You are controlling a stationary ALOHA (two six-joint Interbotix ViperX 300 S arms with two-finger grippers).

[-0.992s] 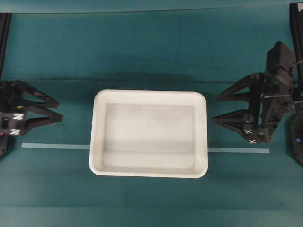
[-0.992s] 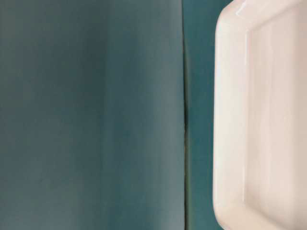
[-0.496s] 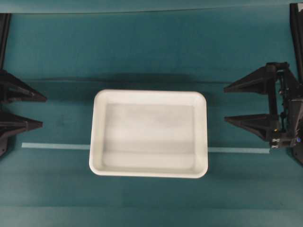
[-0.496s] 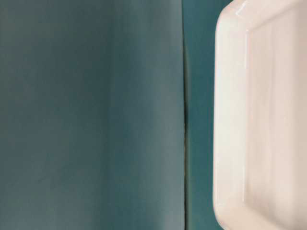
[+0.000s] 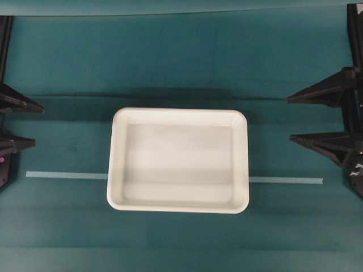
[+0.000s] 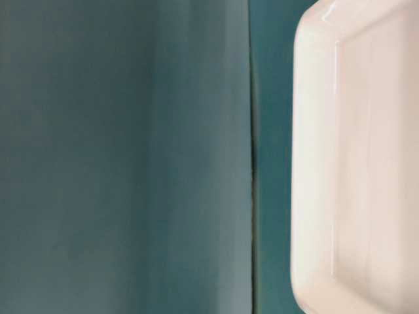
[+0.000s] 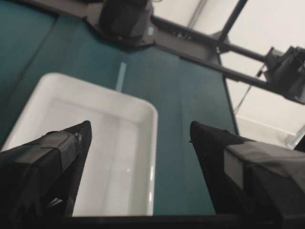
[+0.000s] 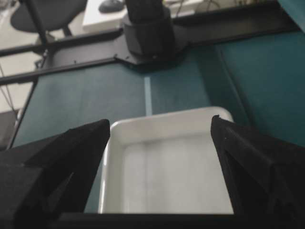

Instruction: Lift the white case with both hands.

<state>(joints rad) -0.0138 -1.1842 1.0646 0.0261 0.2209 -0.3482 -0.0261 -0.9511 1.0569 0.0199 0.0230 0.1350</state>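
Observation:
The white case (image 5: 178, 160) lies flat on the teal table, its long sides running left to right, with nothing inside it. My left gripper (image 5: 37, 126) is open at the far left edge, well away from the case's left rim. At the far right, my right gripper (image 5: 290, 119) is open too, a short gap off the right rim. In the left wrist view the case (image 7: 109, 143) lies ahead and to the left between the spread fingers of the left gripper (image 7: 140, 125). The right wrist view frames the case (image 8: 167, 162) between the wide fingers of the right gripper (image 8: 161, 120). At table level only one end of the case (image 6: 357, 157) shows.
A pale tape strip (image 5: 65, 175) runs across the table and passes under the case. The opposite arm's black base (image 7: 126, 19) stands beyond the case in the left wrist view, and likewise the other base (image 8: 147, 28) in the right wrist view. Black frame rails border the table.
Both grippers have drawn outward from the case, the left toward the left edge and the right toward the right edge. Their fingers stay spread. The case has not moved.

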